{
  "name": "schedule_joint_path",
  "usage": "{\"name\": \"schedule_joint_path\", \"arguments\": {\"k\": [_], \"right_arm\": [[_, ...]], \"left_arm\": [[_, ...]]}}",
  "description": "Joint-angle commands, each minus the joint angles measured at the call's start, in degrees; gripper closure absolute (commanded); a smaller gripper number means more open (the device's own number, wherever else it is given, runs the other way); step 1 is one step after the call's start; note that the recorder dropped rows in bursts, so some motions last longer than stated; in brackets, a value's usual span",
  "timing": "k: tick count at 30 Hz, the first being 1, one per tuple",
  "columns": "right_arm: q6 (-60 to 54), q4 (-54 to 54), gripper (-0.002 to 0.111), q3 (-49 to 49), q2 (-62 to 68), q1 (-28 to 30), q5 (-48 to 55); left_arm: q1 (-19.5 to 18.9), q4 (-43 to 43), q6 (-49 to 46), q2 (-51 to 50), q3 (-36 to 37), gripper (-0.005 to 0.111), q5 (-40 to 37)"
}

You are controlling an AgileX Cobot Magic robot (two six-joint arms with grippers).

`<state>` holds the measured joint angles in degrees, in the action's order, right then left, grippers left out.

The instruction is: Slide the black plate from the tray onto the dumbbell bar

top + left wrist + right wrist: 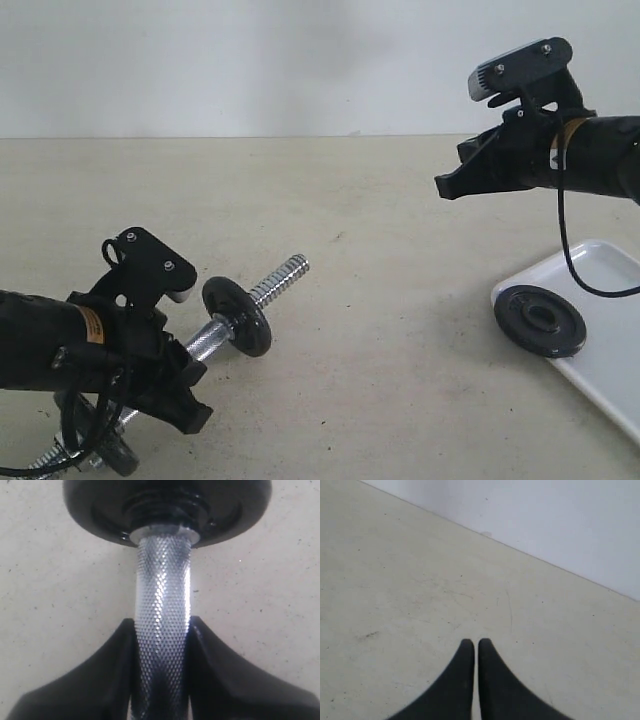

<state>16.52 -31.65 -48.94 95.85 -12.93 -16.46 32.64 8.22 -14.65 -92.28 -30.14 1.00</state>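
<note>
- The right claw (447,187) hangs high at the far right, above the table (380,330). Its fingers are pressed together with nothing between them, and it is well apart from the plate.
- The plate (518,315) lies flat at the left corner of the tray (610,350), near right in the scene. It seems to sit partly over the rim there, though I cannot be sure.
- The left claw (163,630) is clamped on the knurled shaft of the bar (207,342), near left, just behind the disc (237,316). The threaded end (282,278) points up and to the right, bare.
- The step in hand, as I judge it, is fetching the plate. Spread the right claw's fingers wide before it goes down, not close over the iron.
- A flat plate gives little to pinch from above. Put one finger through the centre hole and one outside the rim, or take the overhanging edge, if there is one.
- Grip firmly, since the iron is likely heavy and smooth. Pinched at one side, it may swing or slip.
- Lift straight up so the tray is not dragged along.
- The left claw should hold the bar steady, so the hole can meet the thread squarely.
</note>
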Motion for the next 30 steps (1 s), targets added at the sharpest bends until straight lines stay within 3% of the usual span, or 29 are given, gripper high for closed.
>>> {"name": "schedule_joint_path", "arguments": {"k": [1, 17, 30], "right_arm": [[-0.9, -0.6, 0.107, 0.3, -2.8, 0.4, 5.7], [-2.6, -1.6, 0.107, 0.3, -6.6, 0.4, 22.3], [-4.0, -1.5, 0.107, 0.3, -6.6, 0.4, 18.9]], "left_arm": [[0.1, -1.9, 0.9, 2.2, -0.6, 0.102, 54.8], [0.1, -3.3, 0.9, 2.2, -0.5, 0.102, 55.1], [0.1, -3.3, 0.9, 2.2, -0.5, 0.102, 59.5]]}}
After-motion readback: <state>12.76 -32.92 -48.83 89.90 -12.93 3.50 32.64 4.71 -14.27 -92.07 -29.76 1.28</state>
